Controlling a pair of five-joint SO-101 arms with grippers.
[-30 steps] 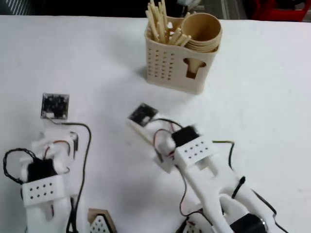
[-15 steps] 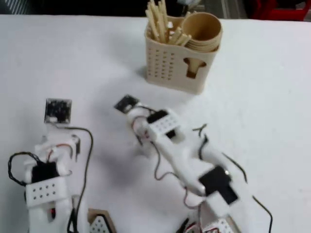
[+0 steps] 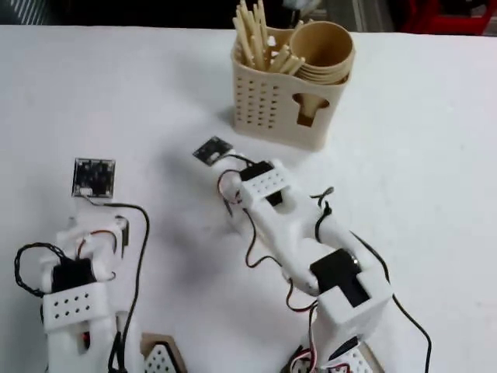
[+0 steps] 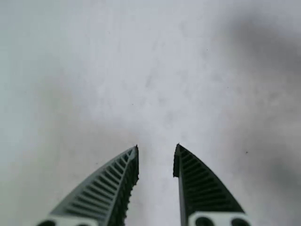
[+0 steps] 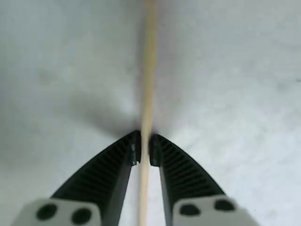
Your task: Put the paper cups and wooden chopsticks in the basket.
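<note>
A matte white surface (image 3: 435, 155), evenly lit with soft grey shadows, runs to a straight far edge, beyond which lies a dark strip of room (image 3: 116, 12) (a red object (image 3: 446, 15) at one corner, pale grey slats (image 3: 17, 9) at the other).

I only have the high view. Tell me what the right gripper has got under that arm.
Observer: In the right wrist view, the right gripper is closed on a single wooden chopstick, which runs straight out between its tips.
Operator: Now report the left gripper.
Observer: In the left wrist view, the left gripper is open and holds nothing, with bare table beneath it.
</note>
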